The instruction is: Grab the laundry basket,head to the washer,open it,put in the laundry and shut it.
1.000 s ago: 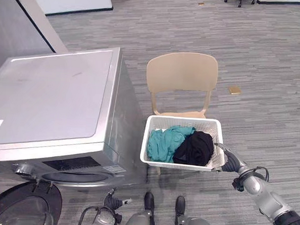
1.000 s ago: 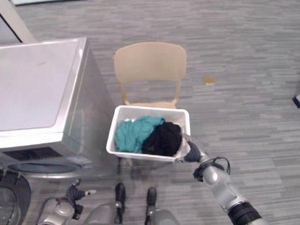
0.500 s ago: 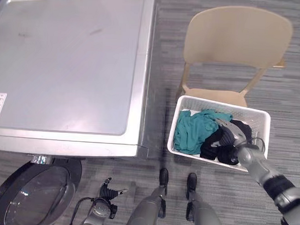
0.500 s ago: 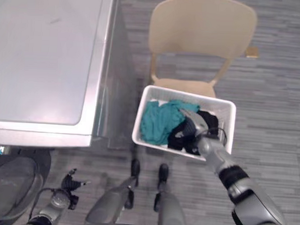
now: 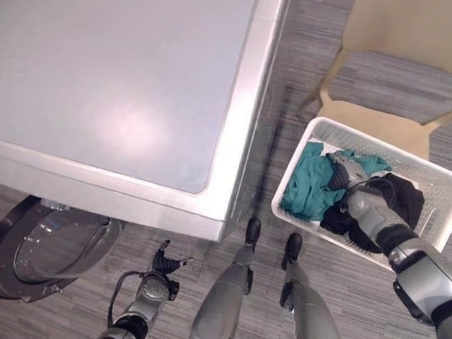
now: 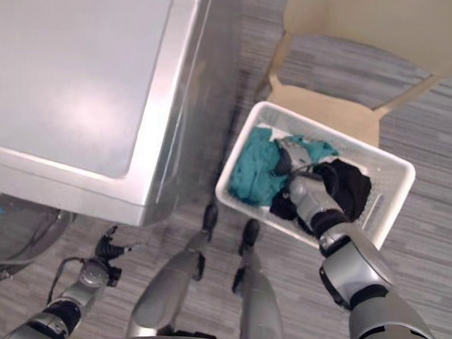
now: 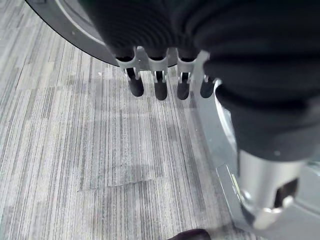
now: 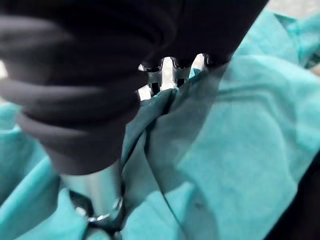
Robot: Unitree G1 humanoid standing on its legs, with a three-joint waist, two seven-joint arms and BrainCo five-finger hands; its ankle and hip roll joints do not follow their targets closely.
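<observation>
right wrist view: i saw right hand (image 8: 170,75) fingers buried in teal cloth (image 8: 240,130) inside basket (image 5: 439,176), grip unreadable; left hand (image 7: 160,75) relaxed.

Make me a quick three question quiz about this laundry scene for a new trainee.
1. True or false: the washer door is open.
2. Which cloth is the right hand reaching into in the white basket: A teal cloth, B black cloth?
3. What does the basket rest on?

Key:
1. True.
2. A; how the fingers stand in the cloth cannot be told.
3. The tan chair beside the washer.
</observation>
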